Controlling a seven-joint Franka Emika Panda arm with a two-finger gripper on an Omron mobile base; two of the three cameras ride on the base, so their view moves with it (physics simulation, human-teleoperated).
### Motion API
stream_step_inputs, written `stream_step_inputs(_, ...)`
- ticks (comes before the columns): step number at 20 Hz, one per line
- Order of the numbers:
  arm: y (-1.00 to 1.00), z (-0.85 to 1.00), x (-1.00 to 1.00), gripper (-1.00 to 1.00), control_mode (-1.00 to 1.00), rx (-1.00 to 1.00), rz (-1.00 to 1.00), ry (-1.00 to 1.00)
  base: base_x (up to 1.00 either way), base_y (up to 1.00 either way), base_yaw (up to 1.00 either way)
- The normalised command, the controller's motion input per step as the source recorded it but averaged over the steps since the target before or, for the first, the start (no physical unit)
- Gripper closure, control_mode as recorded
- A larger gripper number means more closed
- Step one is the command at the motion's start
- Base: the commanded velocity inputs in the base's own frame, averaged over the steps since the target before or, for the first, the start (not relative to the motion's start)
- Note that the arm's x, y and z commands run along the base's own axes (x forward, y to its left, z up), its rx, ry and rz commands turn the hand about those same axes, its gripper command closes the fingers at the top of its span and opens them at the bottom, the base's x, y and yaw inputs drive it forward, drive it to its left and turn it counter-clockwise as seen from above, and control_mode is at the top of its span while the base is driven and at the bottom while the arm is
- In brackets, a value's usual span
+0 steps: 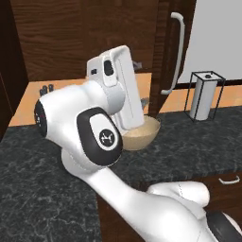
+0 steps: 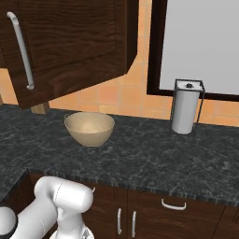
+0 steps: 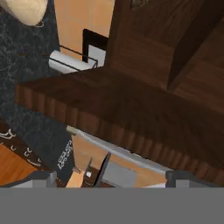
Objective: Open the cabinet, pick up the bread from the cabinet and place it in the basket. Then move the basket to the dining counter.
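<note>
The dark wood cabinet (image 2: 70, 42) has its door swung partly open; its long silver handle (image 2: 21, 51) shows as handle (image 1: 178, 47) and handle (image 3: 118, 151). In the hand view my gripper (image 3: 113, 177) is open just below the door's lower edge, and the handle runs across in front of the gap between the fingertips without being clasped. The tan basket (image 2: 89, 127) stands empty on the black countertop, under the cabinet; the arm partly covers the basket (image 1: 146, 134). A bit of what is likely the bread shows inside the cabinet, at the top edge of the hand view; the dining counter is out of view.
A paper-towel roll in a wire stand (image 2: 186, 107) sits right of the basket on the black marbled countertop (image 2: 140, 158). Low drawers with small handles (image 2: 173, 204) run under it. A pale window panel (image 2: 200, 42) fills the wall behind.
</note>
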Motion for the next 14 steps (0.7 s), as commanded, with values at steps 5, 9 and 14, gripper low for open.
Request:
stream_step_inputs(5, -0.03, -0.1, 1.0, -1.0, -1.0, 0.0, 0.0, 0.03, 0.0, 0.0, 0.0)
stream_step_inputs(9, -0.41, 0.0, 0.74, -1.0, -1.0, 0.0, -0.13, 0.02, 0.0, 0.0, 0.0)
stream_step_inputs(14, -1.0, 0.04, -0.07, -1.0, -1.0, 0.06, -0.3, 0.0, 0.0, 0.0, 0.0)
